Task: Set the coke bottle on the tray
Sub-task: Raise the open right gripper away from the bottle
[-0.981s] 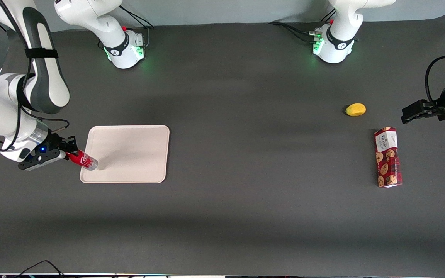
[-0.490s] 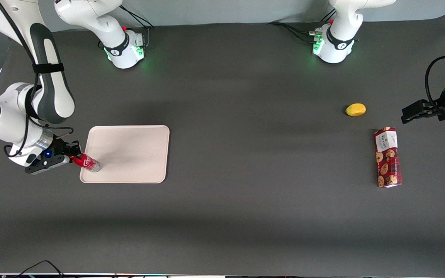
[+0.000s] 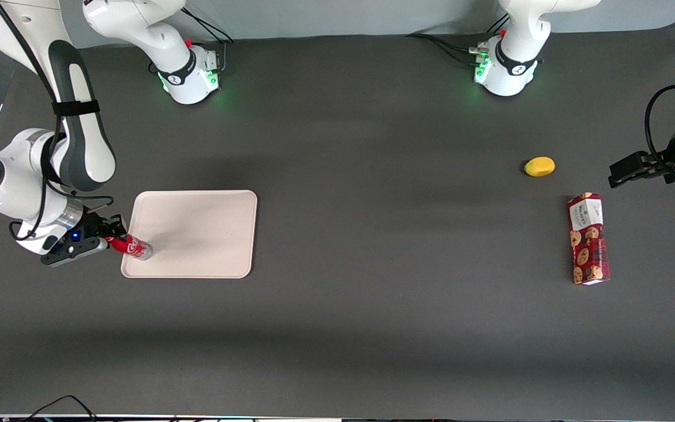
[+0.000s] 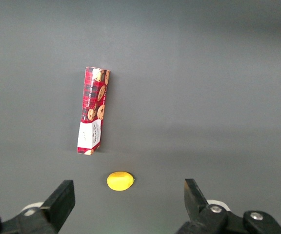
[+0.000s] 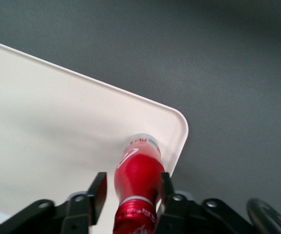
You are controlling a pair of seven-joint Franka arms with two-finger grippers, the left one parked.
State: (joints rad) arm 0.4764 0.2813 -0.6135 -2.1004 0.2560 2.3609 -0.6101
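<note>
Dark table; end effector (image 5: 130,192) releases coke bottle (image 5: 138,178) on tray (image 5: 43,122).

The front view looks steeply down from high up over the whole table (image 3: 372,328). The right wrist view sits close above the gripper (image 5: 130,195), facing down at the coke bottle (image 5: 139,180) on a corner of the tray (image 5: 57,126); the front view shows these 3 too, toward the working arm's end. The left wrist view looks straight down from farther up at the cookie box (image 4: 92,110) and a yellow fruit (image 4: 119,181), which the front view also shows.

Red coke bottle (image 3: 132,246) upright, base on tray (image 3: 197,231) corner.
</note>
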